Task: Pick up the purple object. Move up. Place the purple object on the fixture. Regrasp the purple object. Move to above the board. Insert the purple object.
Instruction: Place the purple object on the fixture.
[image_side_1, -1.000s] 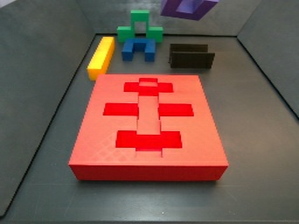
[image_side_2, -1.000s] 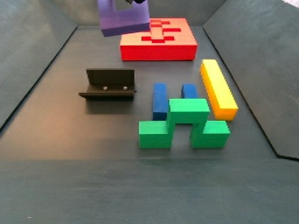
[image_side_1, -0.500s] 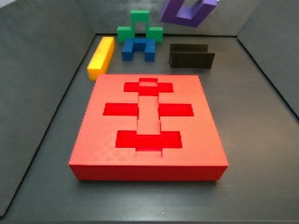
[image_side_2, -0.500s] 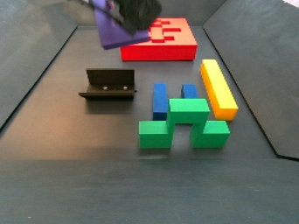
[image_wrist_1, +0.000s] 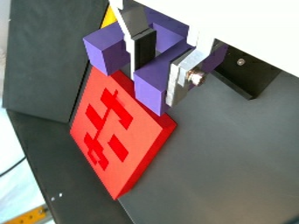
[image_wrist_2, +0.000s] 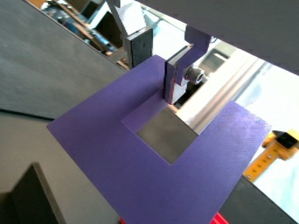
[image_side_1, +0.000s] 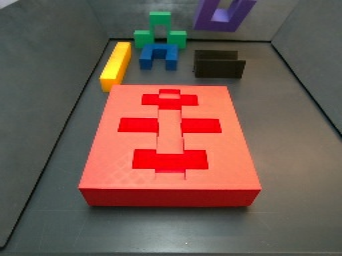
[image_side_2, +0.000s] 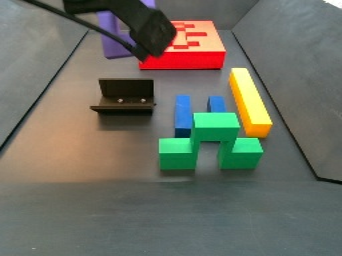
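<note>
The purple object (image_wrist_1: 138, 66) is a U-shaped block, and my gripper (image_wrist_1: 158, 79) is shut on it, one finger in its notch and one on its outer face. The same grip shows in a wrist view with the purple object (image_wrist_2: 140, 162) filling the frame below my gripper (image_wrist_2: 156, 79). In a side view the purple object (image_side_1: 222, 12) hangs tilted in the air above the fixture (image_side_1: 218, 65). My gripper (image_side_2: 147, 30) carries the purple object (image_side_2: 114, 43) between the fixture (image_side_2: 124, 97) and the board (image_side_2: 187, 47). The red board (image_side_1: 167, 140) also lies below in a wrist view (image_wrist_1: 117, 131).
A yellow bar (image_side_1: 116, 63), green blocks (image_side_1: 160, 28) and blue blocks (image_side_1: 163, 52) stand beside the fixture. From the opposite side, the yellow bar (image_side_2: 249, 100), blue blocks (image_side_2: 197, 112) and green blocks (image_side_2: 209, 140) sit right of the fixture. Grey walls enclose the floor.
My gripper has turned and come down a little with the purple object, which is now tilted over. The arm has swung into a side view. Nothing on the floor moved.
</note>
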